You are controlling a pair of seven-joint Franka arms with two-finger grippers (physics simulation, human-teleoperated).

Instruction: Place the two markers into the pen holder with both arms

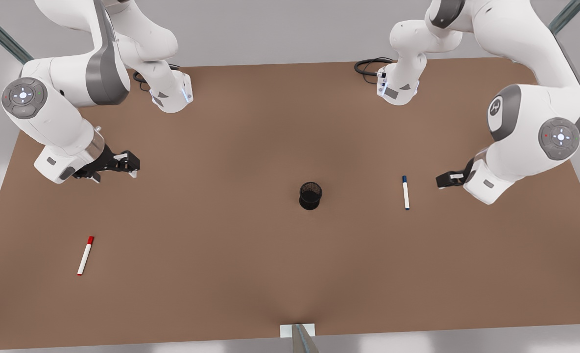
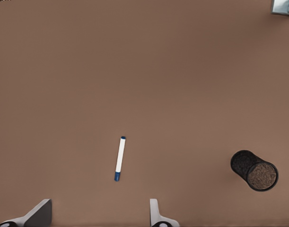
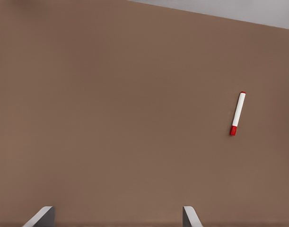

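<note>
While both black two-finger grippers hang above the brown tabletop (image 1: 251, 264) with their white-tipped fingers spread wide and nothing between them, neither touches a marker. The left gripper (image 1: 447, 179), on the arm at the front view's right, sits just beside the slim white-barrelled marker with the dark blue cap (image 1: 405, 192), which lies flat on the table between that gripper and the small black wire-mesh pen holder (image 1: 310, 195). The right gripper (image 1: 123, 163), on the arm at the front view's left, hovers well apart from the slim white-barrelled marker with the red cap (image 1: 85, 255), which lies flat nearer the table's near edge. The pen holder stands upright near the table's middle, with no marker in it. The left wrist view brings in the blue marker (image 2: 119, 158) ahead of the left gripper's parted fingertips (image 2: 39, 213), with the pen holder (image 2: 254, 170) off to one side and its dark mesh interior visible from above. The right wrist view shows the red marker (image 3: 237, 113) well off the line between the right gripper's parted fingertips (image 3: 42, 215), near the table's far edge, where a grey surround begins.
</note>
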